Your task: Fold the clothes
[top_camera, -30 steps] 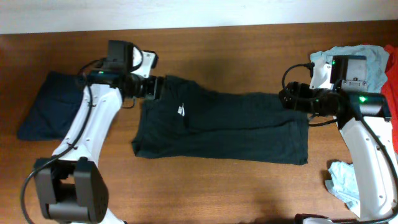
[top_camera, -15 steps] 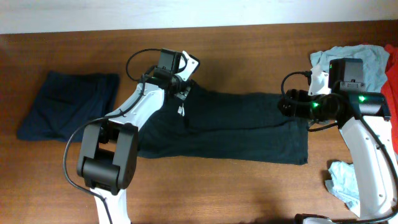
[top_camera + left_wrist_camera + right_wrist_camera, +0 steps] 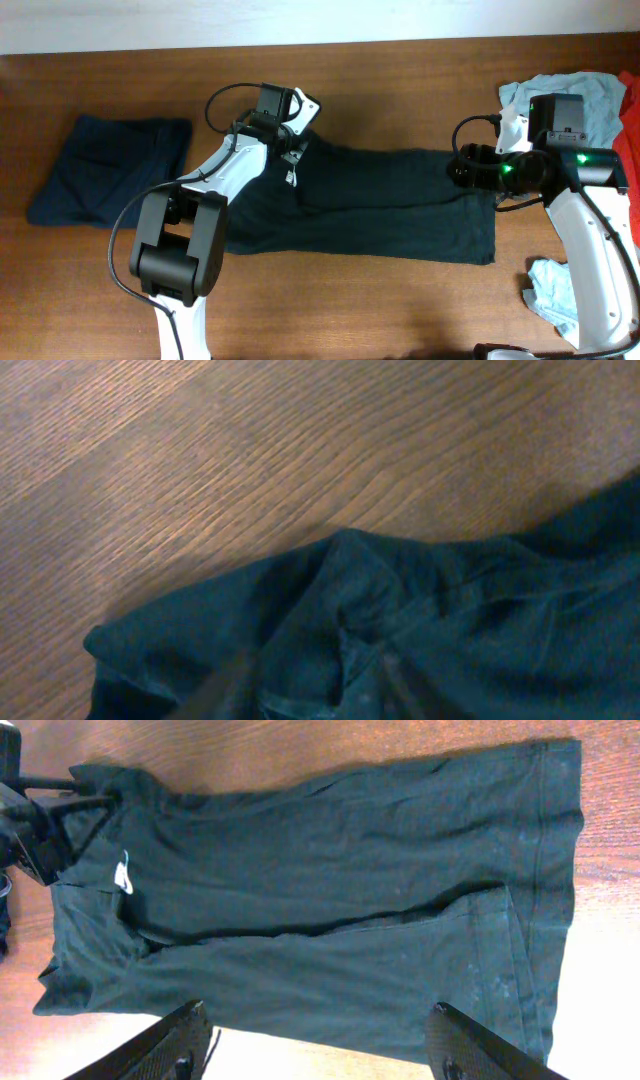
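Observation:
The dark green T-shirt lies spread lengthwise across the middle of the table, its small white logo near the left end. My left gripper is down on the shirt's collar end. In the left wrist view, bunched dark cloth fills the lower frame and my own fingers show only as faint blurs, so their gap is unclear. My right gripper hangs open over the shirt's hem end, with wide-set fingers and nothing between them.
A folded dark-navy garment lies at the far left. A light-blue cloth and a red one are piled at the back right. Another light-blue piece lies at the front right, beside the right arm.
The left arm swung right from the shirt's left shoulder to the collar, then held there. The right gripper stayed almost still over the hem.

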